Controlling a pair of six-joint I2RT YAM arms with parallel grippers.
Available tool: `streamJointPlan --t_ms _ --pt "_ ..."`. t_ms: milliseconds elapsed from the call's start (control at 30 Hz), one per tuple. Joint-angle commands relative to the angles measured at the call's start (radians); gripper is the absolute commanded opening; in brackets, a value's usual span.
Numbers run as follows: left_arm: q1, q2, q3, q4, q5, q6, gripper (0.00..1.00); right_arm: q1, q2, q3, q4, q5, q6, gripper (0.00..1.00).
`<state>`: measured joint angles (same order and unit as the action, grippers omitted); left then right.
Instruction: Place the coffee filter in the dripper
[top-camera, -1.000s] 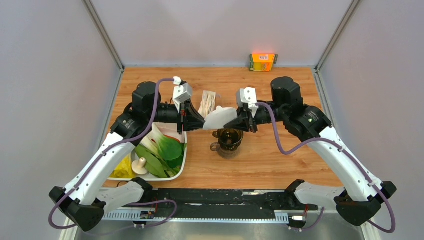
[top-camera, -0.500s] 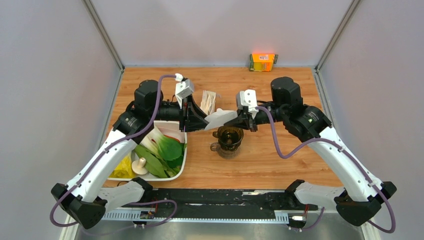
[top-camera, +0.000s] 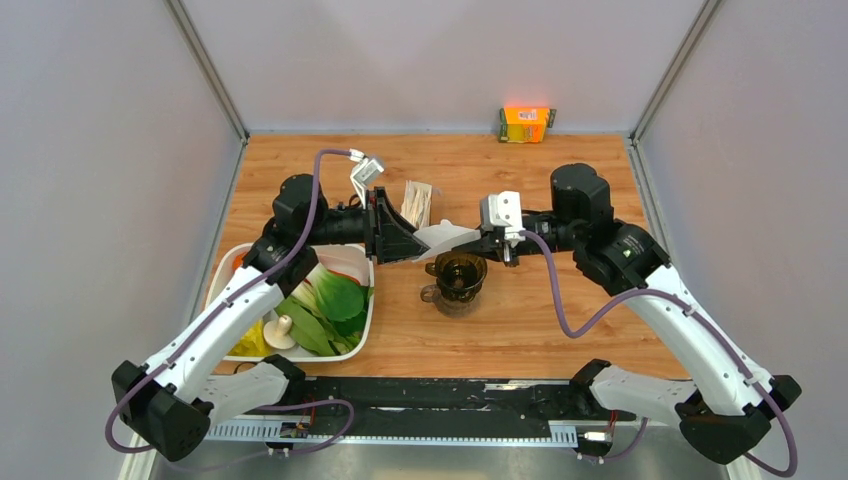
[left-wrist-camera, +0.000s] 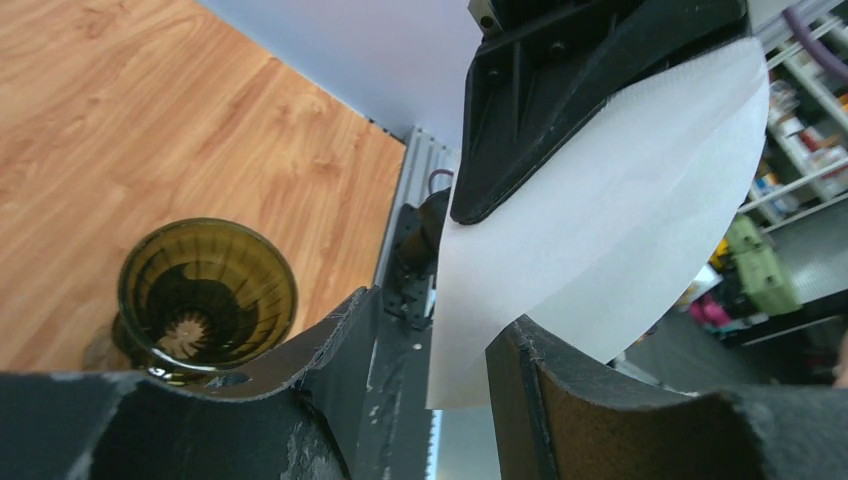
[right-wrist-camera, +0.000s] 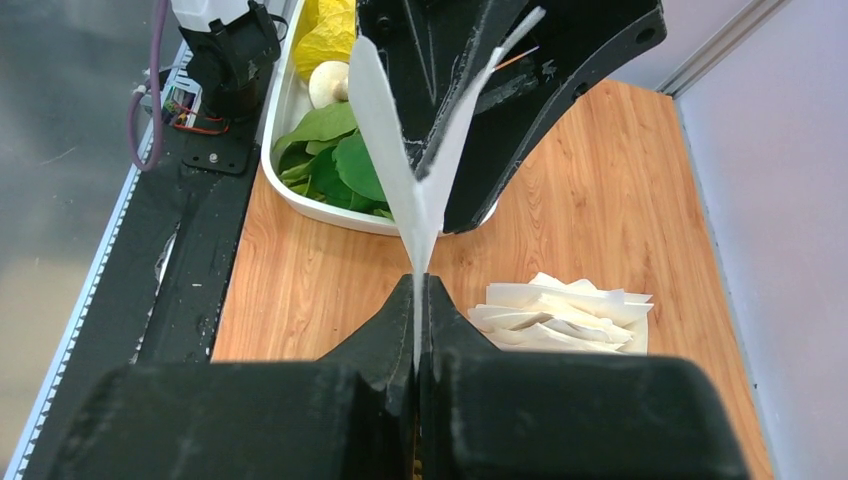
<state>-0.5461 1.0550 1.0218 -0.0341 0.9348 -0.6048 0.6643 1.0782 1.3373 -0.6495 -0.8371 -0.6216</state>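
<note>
The coffee filter (top-camera: 443, 238), a thin white paper fan, hangs in the air between my two grippers, just above and behind the dripper (top-camera: 458, 275). My right gripper (right-wrist-camera: 416, 290) is shut on one edge of the filter (right-wrist-camera: 395, 150). My left gripper (left-wrist-camera: 440, 320) is open, and the filter's (left-wrist-camera: 600, 220) far edge hangs loose between its fingers, close to the right one. The dark brown see-through dripper (left-wrist-camera: 205, 290) stands upright on a clear glass cup with nothing inside it. In the top view, the left gripper (top-camera: 413, 245) and the right gripper (top-camera: 472, 241) face each other.
A white tray (top-camera: 300, 356) of green leaves, a mushroom and yellow items lies under the left arm. A clear-wrapped packet of filters (top-camera: 416, 203) lies behind the grippers, and in the right wrist view the packet (right-wrist-camera: 560, 315) shows. An orange box (top-camera: 526, 123) stands against the back wall.
My left gripper has opened and let go of the filter, while the right gripper closed on it. The filter now lies flatter and lower, and the right arm has drawn slightly right.
</note>
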Motion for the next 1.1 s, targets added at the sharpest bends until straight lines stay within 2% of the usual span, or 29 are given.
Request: streamJointPlan --t_ms 0,300,400,533,700,833,1000,1067 --pt "0.013 -0.009 -0.041 0.222 0.023 -0.247 0.53 -0.002 -0.023 -0.014 0.059 -0.001 -0.040 0.00" --pt "0.017 0.012 -0.120 0.392 0.017 -0.450 0.48 -0.002 -0.041 -0.052 0.122 0.020 -0.036 0.00" --pt "0.021 0.015 -0.122 0.396 0.039 -0.447 0.47 -0.002 -0.049 -0.053 0.122 0.024 -0.035 0.00" --pt "0.028 0.007 -0.112 0.316 0.047 -0.387 0.51 -0.002 -0.057 -0.058 0.121 0.032 -0.030 0.00" --pt "0.029 0.004 -0.138 0.390 0.025 -0.456 0.53 -0.002 -0.041 -0.056 0.122 0.013 -0.023 0.00" --pt "0.028 0.013 -0.147 0.431 0.009 -0.487 0.45 -0.002 -0.024 -0.049 0.124 0.004 -0.009 0.02" --pt "0.028 0.013 -0.155 0.457 0.016 -0.505 0.21 -0.002 -0.022 -0.052 0.123 0.022 0.000 0.05" --pt "0.035 0.009 -0.155 0.438 0.019 -0.500 0.14 -0.003 -0.025 -0.051 0.117 0.036 0.009 0.07"
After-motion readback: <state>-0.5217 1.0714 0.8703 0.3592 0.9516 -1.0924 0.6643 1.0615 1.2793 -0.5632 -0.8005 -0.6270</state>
